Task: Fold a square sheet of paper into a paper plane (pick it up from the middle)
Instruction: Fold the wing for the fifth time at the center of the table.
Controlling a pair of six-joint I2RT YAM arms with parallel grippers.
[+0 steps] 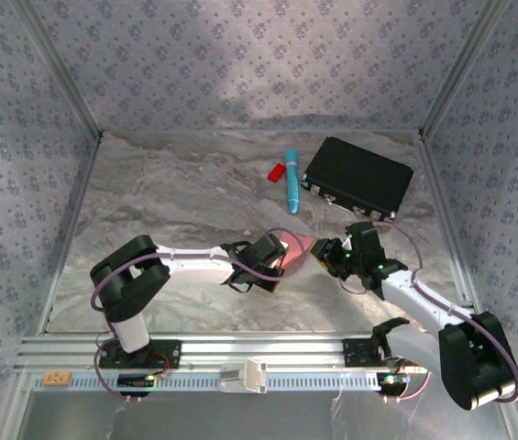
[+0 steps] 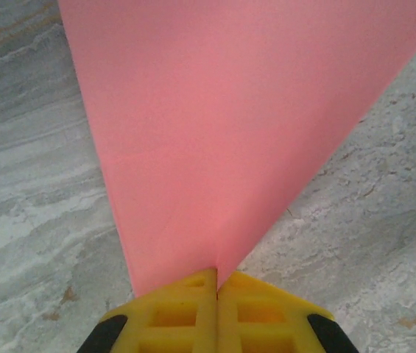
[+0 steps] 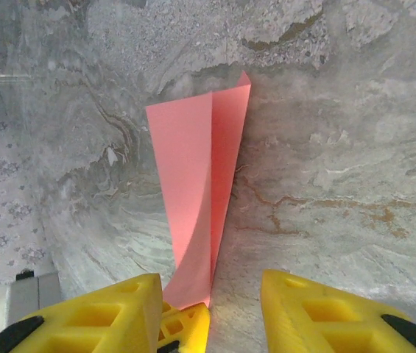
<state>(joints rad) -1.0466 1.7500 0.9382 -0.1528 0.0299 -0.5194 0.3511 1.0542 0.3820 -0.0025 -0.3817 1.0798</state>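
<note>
The square sheet of paper (image 3: 196, 184) is pink and folded lengthwise into a narrow, tapering piece on the marble table. My left gripper (image 2: 216, 283) is shut on its narrow end, and the paper (image 2: 230, 125) fans out from the closed yellow fingertips. Those fingertips (image 3: 185, 327) also show in the right wrist view, pinching the fold. My right gripper (image 3: 211, 309) is open, with one finger on each side of the paper's held end and not touching it. In the top view the paper (image 1: 297, 247) lies between the left gripper (image 1: 277, 258) and the right gripper (image 1: 329, 254).
A blue pen (image 1: 291, 179) and a small red plastic piece (image 1: 276, 171) lie at the back of the table. A black case (image 1: 358, 177) sits at the back right. Patterned walls close in the table on three sides.
</note>
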